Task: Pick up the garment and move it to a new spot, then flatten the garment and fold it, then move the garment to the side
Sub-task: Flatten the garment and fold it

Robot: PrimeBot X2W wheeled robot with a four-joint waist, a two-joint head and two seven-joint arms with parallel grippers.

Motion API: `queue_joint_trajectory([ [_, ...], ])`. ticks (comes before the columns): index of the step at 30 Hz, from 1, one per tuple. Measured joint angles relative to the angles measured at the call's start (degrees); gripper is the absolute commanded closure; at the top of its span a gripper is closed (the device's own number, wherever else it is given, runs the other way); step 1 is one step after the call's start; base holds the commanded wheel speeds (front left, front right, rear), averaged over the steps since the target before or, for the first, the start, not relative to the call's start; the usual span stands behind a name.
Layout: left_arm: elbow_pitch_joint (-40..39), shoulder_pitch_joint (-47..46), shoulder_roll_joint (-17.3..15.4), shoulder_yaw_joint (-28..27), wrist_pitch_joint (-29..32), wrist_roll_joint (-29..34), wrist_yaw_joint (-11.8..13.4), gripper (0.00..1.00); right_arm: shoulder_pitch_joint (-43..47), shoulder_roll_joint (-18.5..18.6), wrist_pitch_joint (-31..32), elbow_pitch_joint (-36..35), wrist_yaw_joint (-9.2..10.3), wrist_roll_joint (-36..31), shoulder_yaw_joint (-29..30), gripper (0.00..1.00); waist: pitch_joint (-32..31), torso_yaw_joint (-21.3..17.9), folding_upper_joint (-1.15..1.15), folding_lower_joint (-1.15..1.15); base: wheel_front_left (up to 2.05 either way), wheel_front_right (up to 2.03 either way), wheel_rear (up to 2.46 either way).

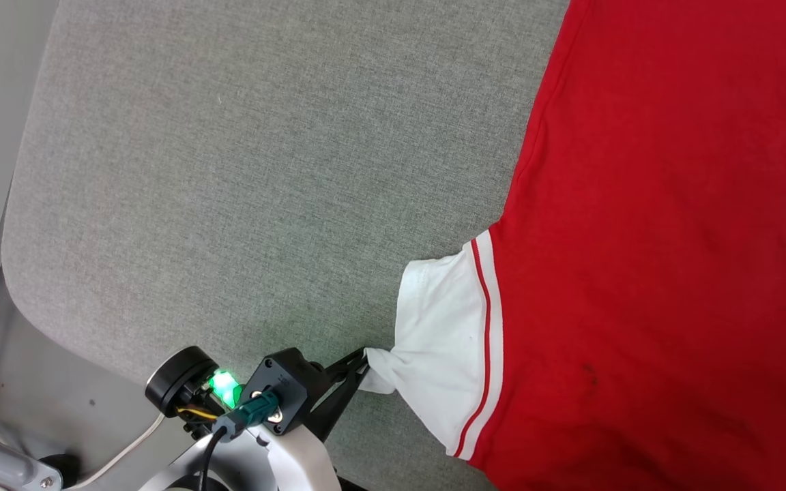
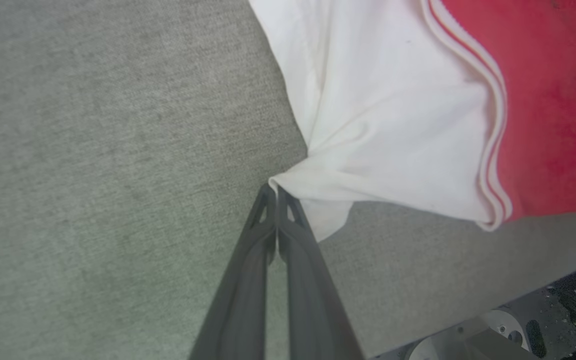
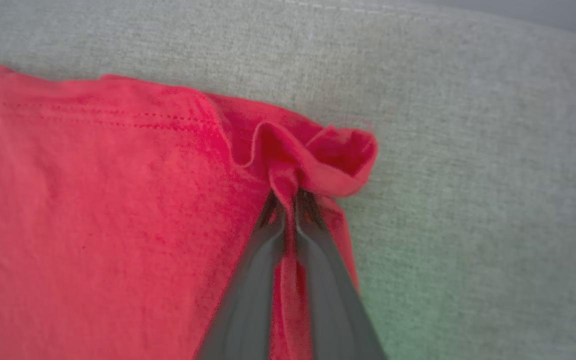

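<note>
Left wrist housing [image 1: 275,394] sits at the bottom of the head view, with a green light [image 1: 224,387] lit and a teal plug [image 1: 256,409] seated in it.

Left gripper [image 1: 364,356] is just past it. Jaws are fully closed and the tips pinch the corner of the white sleeve [image 1: 437,327]. The cloth gathers to a peak at the tips and fans out from there. In the left wrist view a small loose flap hangs beside one finger.

The sleeve ends in red-white striped trim [image 1: 487,320] where it meets the red body.

Shirt [image 1: 659,225] lies spread on the grey pad [image 1: 229,170]. It takes the right side of the head view and runs off the top, right and bottom edges. There is a dark smudge [image 1: 591,374] on the red near the trim.

Right gripper [image 3: 290,198] is at a corner of the red hem. Jaws are nearly together with a fold of red cloth clamped between them. The cloth puckers into a rolled lip just past the tips, and a stitch line runs along the hem edge.

Beyond that is grey pad, with a seam near the top of the right wrist view.
</note>
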State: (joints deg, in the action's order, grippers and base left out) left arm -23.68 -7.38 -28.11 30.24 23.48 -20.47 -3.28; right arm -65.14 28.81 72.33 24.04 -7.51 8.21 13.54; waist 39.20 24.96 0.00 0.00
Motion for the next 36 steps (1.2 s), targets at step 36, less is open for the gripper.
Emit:
queue_joint_trajectory([
  [36, 5.3, 5.8, -0.1, -1.9, -1.3, -3.7, 4.9, 1.00, 43.9, -2.6, -7.2, -6.5, -0.01, 21.8, -1.5, 1.00, -26.6, -13.6, 0.00, -0.01, 0.00, 0.00, 0.00],
])
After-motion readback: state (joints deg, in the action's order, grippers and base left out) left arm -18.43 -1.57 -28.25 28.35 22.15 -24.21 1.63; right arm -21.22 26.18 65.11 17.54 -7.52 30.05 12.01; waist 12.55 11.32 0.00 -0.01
